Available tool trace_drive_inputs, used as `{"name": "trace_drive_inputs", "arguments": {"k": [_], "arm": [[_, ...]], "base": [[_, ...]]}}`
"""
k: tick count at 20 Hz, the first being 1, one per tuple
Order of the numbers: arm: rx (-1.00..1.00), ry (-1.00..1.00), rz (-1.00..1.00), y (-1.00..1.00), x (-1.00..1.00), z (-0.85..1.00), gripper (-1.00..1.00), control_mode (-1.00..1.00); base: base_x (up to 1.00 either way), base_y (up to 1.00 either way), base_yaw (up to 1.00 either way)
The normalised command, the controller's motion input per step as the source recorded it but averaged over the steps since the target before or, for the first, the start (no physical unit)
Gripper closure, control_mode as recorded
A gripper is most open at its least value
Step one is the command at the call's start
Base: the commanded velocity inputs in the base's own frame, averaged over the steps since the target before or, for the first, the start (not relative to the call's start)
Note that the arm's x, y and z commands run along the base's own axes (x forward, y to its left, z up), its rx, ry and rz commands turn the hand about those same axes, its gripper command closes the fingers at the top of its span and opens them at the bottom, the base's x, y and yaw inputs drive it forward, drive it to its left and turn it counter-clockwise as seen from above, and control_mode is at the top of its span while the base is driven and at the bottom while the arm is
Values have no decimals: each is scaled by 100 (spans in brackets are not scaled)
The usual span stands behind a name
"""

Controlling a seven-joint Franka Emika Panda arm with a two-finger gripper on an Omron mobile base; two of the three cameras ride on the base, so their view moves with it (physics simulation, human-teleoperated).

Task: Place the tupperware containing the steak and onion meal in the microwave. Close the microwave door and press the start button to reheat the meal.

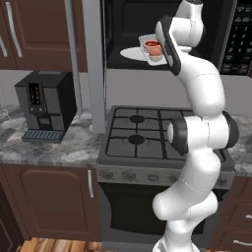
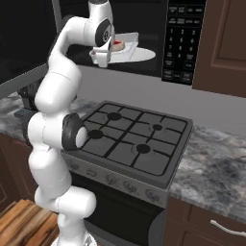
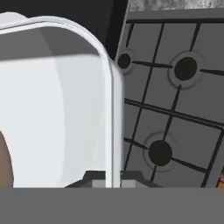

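Observation:
My gripper (image 3: 113, 183) is shut on the near rim of the pale tupperware (image 3: 57, 109), whose rim runs up between the fingertips. A brown curve at the tray's left edge is the onion (image 3: 3, 162). From the base views the tupperware (image 1: 150, 50) (image 2: 124, 46) hangs at the mouth of the black microwave (image 1: 128, 22), partly over the round white turntable plate (image 1: 129, 53) (image 2: 141, 54). The red steak (image 1: 152, 45) (image 2: 116, 43) lies in the tray. The microwave door (image 2: 24, 43) stands open to the left. The gripper (image 2: 103, 56) sits at the tray's near side.
The keypad strip (image 2: 177, 38) (image 1: 238, 39) is right of the cavity. A gas stove (image 1: 142, 133) (image 2: 137, 134) lies directly below. A black coffee machine (image 1: 44, 103) stands on the marble counter (image 1: 39, 147) to the left. Brown cabinets flank the microwave.

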Motion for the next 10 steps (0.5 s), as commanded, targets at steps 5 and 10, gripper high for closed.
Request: {"name": "trace_drive_inputs", "arguments": {"k": [5,10], "arm": [[1,0,-8,-20,66,0,100,-100],[0,0,-6,-4,78,-11,100,-100]], "base": [[0,0,0],[0,0,0]]}}
